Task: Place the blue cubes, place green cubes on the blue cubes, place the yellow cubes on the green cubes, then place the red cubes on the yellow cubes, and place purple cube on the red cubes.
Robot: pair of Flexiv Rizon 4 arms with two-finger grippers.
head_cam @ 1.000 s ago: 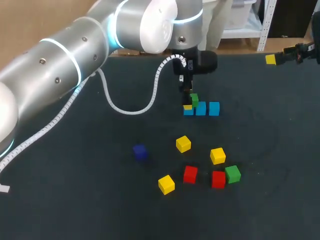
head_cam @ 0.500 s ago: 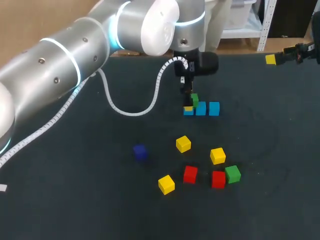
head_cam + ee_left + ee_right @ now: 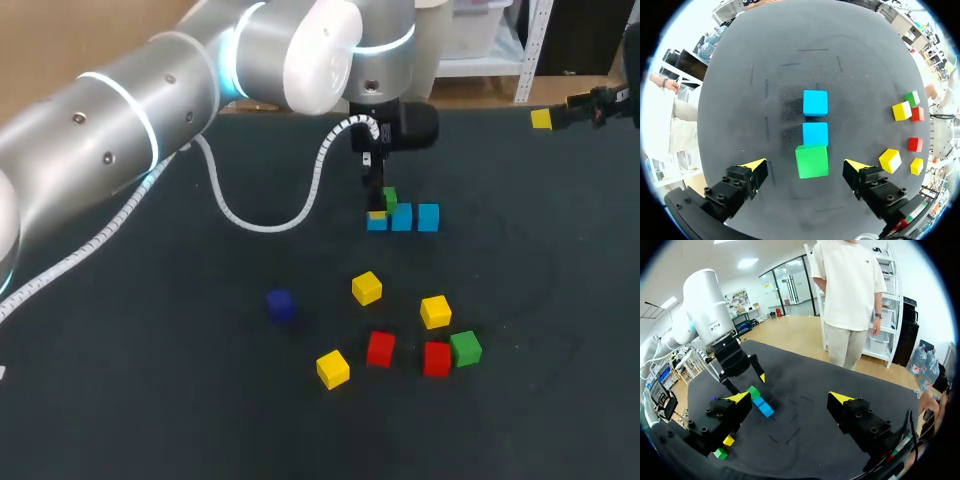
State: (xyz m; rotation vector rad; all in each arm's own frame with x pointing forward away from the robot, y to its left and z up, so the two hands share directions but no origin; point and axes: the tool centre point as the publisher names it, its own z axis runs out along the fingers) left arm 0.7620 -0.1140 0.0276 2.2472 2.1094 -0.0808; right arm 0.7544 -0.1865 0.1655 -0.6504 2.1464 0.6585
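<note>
Left end effector (image 3: 806, 166) hangs over the blue row, fingers spread wide. One green cube (image 3: 812, 160) lies between the yellow tips with a gap on both sides, so it's not gripped. It sits on the end cube of the row, squarely as far as I can tell, with the other two blue cubes (image 3: 815, 118) bare ahead of it. Right end effector (image 3: 790, 399) is parked off at the desk (image 3: 180, 390) edge, fingers apart, nothing in them. The spare green cube (image 3: 465, 348) lies near the front, tight against a red cube (image 3: 437, 358), with the second red (image 3: 380, 349), three yellow cubes (image 3: 367, 288) and the purple cube (image 3: 280, 304) loose around it. Handling, my read: small rigid blocks, light, flat-faced, so no crush risk and little force needed. Being so light, they will likely skid or twist if one finger lands first. Grip two opposite side faces at about mid-height, fingers square to the faces. For the spare green, use the pair of faces not facing the red, since there's probably no finger room on that side. Place gently, as a nudge could shift the blue cube beneath.
</note>
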